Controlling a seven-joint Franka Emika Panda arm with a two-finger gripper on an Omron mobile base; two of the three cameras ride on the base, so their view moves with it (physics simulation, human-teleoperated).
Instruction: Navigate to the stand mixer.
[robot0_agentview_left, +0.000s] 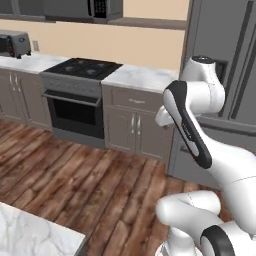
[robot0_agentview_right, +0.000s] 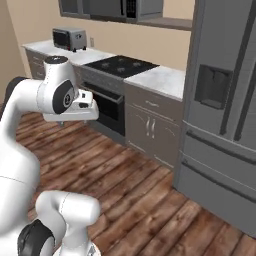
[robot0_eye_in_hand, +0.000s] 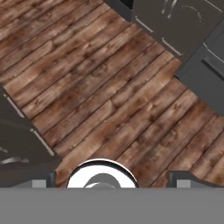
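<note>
The stand mixer is out of view. My gripper (robot0_eye_in_hand: 113, 180) points down at the brown wood floor (robot0_eye_in_hand: 100, 87), held above it with nothing between its fingers. The two dark fingertips (robot0_eye_in_hand: 40, 181) stand far apart at the bottom of the hand view, so the gripper is open. The white arm is folded up in front of the base, with its hand (robot0_agentview_right: 80, 109) level with the oven front.
Along the far wall run grey cabinets with a marble top (robot0_agentview_left: 140, 77), a black stove (robot0_agentview_left: 85, 69) over an oven, and a small silver toaster (robot0_agentview_right: 69, 38) at the left end. A tall grey fridge (robot0_agentview_right: 225, 100) stands right. A marble counter corner (robot0_agentview_left: 30, 235) lies near left.
</note>
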